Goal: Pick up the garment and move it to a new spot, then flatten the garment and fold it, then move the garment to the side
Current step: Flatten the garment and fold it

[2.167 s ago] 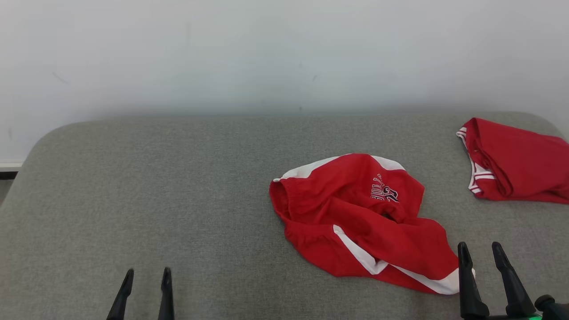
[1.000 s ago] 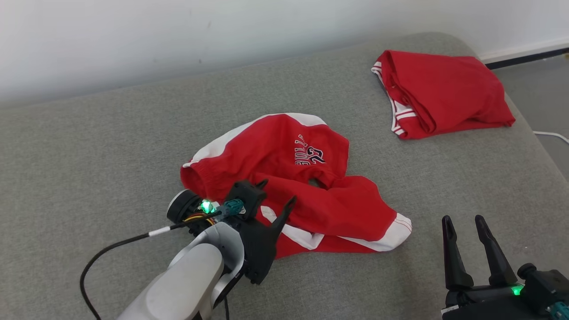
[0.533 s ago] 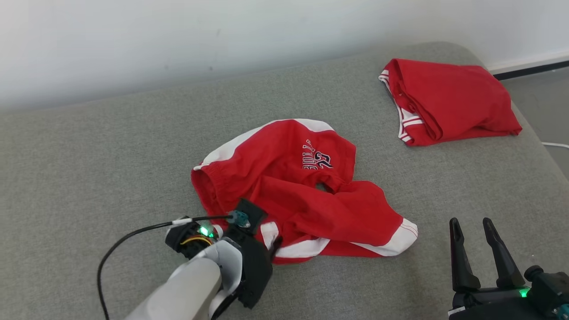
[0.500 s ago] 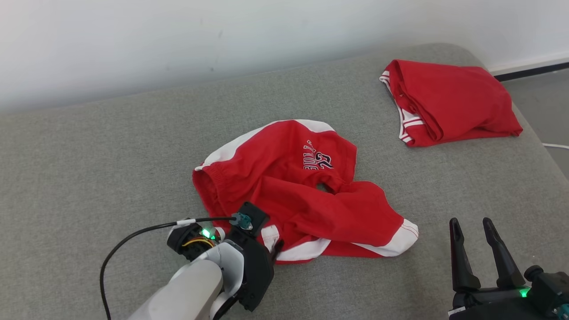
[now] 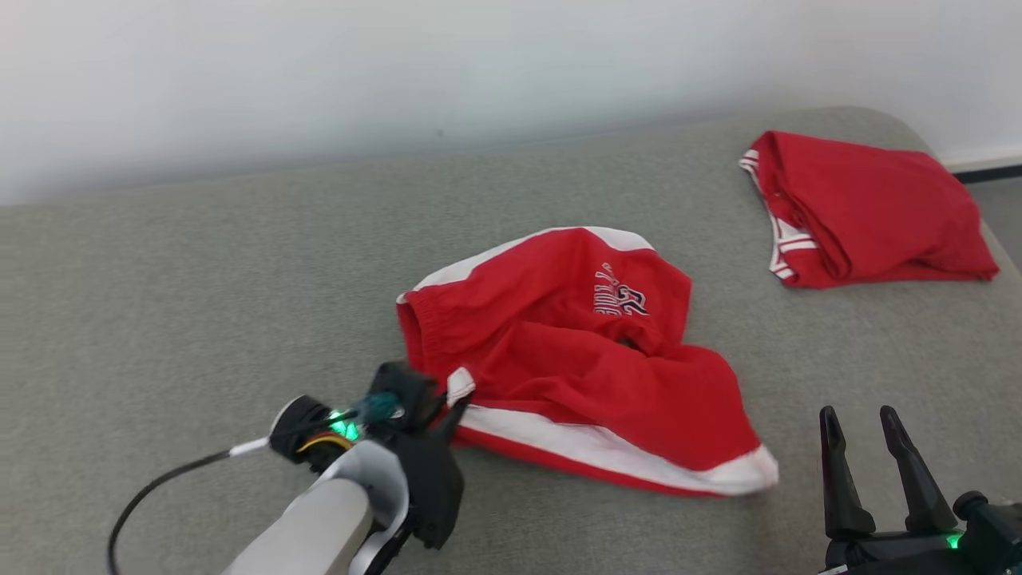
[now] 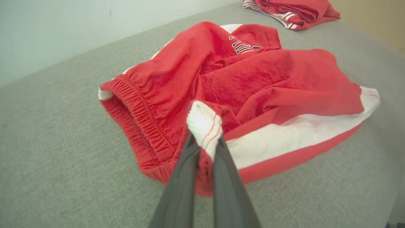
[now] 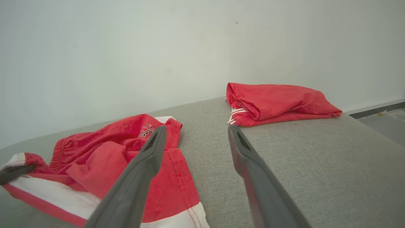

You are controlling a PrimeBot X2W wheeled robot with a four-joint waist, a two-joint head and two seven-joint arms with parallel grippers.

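Note:
The garment point(image 5: 591, 359) is a crumpled pair of red shorts with white side stripes and a printed logo, lying mid-surface on the grey cushion. My left gripper point(image 5: 455, 399) is shut on a white-trimmed corner of the garment point(image 6: 204, 125) at its near left edge, lifting that corner a little. The fabric bunches between the two dark fingers point(image 6: 180, 186). My right gripper point(image 5: 861, 423) stands open at the lower right, just right of the garment's white hem, touching nothing. In the right wrist view the garment point(image 7: 126, 148) lies left of the open right gripper point(image 7: 195, 132).
A second red garment point(image 5: 866, 209), folded, lies at the far right of the grey cushion point(image 5: 200, 303), also seen folded point(image 7: 275, 103) ahead of the right fingers. A pale wall runs behind. The cushion's right edge drops to the floor point(image 7: 384, 122).
My left gripper has shut on the garment's near white-trimmed corner and pulled it left, drawing the lower stripe straighter. The head camera has shifted. The right gripper stays open.

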